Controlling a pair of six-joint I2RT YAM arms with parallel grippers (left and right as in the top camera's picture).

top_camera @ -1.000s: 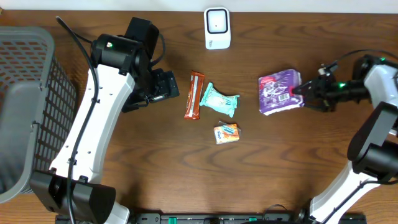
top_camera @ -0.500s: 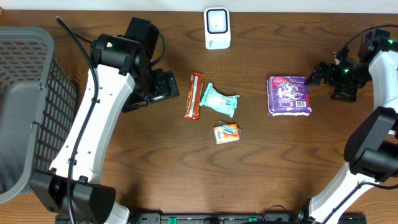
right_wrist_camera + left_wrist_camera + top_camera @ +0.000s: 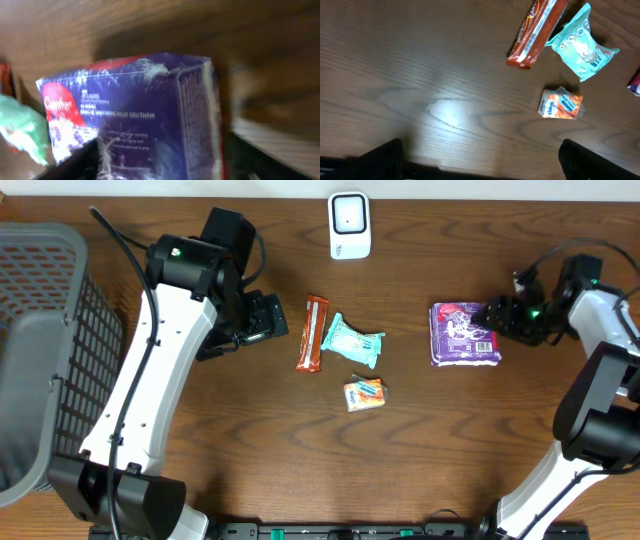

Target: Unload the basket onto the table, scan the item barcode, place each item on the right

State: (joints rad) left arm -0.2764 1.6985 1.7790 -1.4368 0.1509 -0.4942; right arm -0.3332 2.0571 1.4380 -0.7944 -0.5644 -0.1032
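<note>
Nothing scanned yet, I'd say; the pack lies flat on the table, well right of the scanner; the right gripper straddles its edge, pinching or not I cannot tell; the left gripper gapes empty.

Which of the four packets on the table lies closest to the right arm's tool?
The purple plastic pack on the far right, with the right tool at its edge. The brown wrapped bar, teal pouch and small orange packet cluster further left.
</note>
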